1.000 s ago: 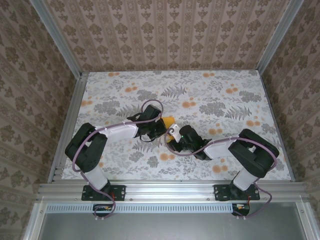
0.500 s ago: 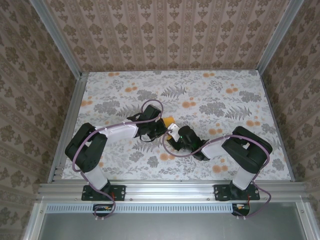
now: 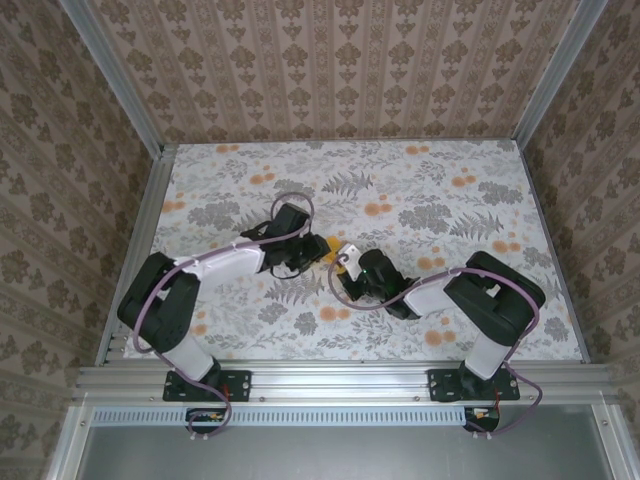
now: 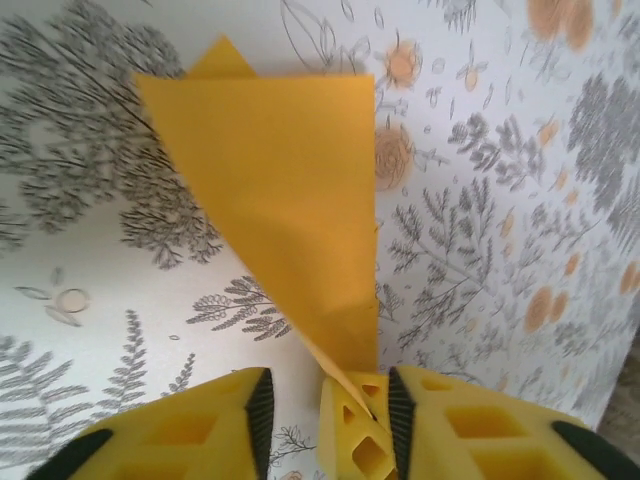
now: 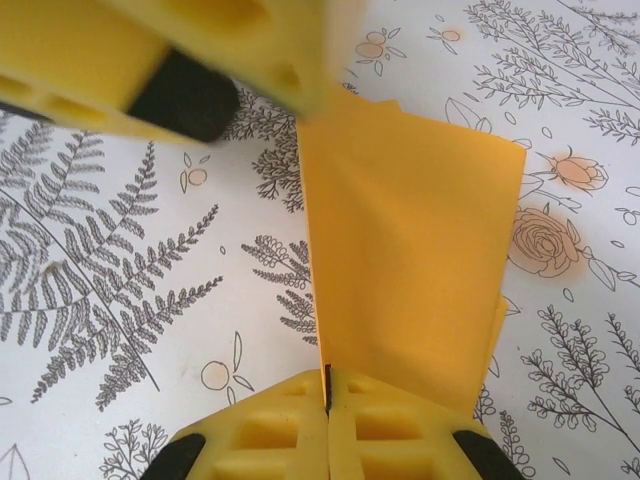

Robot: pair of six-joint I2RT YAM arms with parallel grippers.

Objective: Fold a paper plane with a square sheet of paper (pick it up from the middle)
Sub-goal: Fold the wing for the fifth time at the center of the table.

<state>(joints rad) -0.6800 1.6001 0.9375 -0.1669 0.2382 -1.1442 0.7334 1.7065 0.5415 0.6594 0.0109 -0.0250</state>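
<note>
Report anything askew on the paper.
The folded square sheet of paper, pinched by the right gripper, has misaligned layers: a back corner pokes past the front layer's edge in both wrist views.

the square sheet of paper (image 4: 290, 200) is folded, orange-yellow, tapering, over the table (image 4: 100, 300)

Bright, even, diffuse light; shadows are soft and faint; the right wrist view is blurred at upper left.
</note>
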